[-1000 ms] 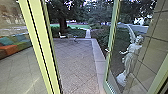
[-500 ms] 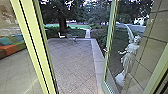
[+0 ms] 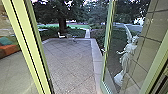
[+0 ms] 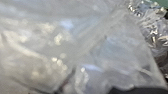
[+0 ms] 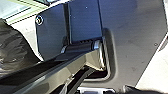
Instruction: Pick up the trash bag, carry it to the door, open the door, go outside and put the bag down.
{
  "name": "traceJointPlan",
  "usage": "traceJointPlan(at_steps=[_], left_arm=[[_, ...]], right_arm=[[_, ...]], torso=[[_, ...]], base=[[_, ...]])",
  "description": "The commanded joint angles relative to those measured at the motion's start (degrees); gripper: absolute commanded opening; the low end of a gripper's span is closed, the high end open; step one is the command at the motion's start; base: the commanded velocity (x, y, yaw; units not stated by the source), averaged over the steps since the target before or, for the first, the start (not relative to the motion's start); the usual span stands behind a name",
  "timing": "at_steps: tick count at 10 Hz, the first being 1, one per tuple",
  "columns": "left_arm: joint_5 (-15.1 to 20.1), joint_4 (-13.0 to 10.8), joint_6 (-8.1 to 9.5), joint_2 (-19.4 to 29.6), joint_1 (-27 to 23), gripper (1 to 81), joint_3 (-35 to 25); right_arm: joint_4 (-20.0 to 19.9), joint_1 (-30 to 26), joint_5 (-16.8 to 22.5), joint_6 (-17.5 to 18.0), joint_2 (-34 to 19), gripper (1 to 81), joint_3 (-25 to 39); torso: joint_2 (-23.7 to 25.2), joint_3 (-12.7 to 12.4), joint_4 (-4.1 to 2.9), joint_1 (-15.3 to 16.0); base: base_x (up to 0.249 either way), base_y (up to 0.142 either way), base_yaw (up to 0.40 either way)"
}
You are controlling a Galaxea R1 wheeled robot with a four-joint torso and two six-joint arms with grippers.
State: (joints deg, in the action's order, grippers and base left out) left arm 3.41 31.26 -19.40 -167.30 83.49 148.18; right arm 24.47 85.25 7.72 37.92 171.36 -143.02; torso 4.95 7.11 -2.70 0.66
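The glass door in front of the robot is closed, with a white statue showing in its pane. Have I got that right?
Not quite: the glass door stands open, not closed. The head view shows it swung out, with an open gap onto the paved yard. The white statue does show in its pane.

White statue (image 3: 125, 57), dark tree trunk (image 3: 62, 23), sofa (image 3: 11, 49) – orange and teal

The trash bag (image 5: 12, 50) is glossy, creased plastic. Toward twelve o'clock, the terrace paving (image 3: 72, 60) looks matt; toward one, the door pane (image 3: 112, 62) is smooth glass.
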Motion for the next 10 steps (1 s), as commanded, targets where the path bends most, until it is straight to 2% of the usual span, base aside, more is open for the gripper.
traceJointPlan(at_steps=[1, 3, 10], left_arm=[[4.3, -0.3, -0.12, 0.4, -2.8, 1.0, -0.3], [4.3, -0.3, -0.12, 0.4, -2.8, 1.0, -0.3], [4.3, -0.3, -0.12, 0.6, -2.8, 1.0, -0.3]], right_arm=[[0.8, -2.5, 3.0, -0.4, 0.8, 81.1, 0.9], [1.0, -2.5, 3.0, -0.4, 0.8, 81.1, 0.9], [1.0, -2.4, 2.9, -0.4, 1.1, 81.1, 0.2]], torso=[[0.0, 0.0, 0.0, 0.0], [0.0, 0.0, 0.0, 0.0], [0.0, 0.0, 0.0, 0.0]], base=[[0.0, -0.081, 0.0], [0.0, -0.07, 0.0], [0.0, 0.0, 0.0]])
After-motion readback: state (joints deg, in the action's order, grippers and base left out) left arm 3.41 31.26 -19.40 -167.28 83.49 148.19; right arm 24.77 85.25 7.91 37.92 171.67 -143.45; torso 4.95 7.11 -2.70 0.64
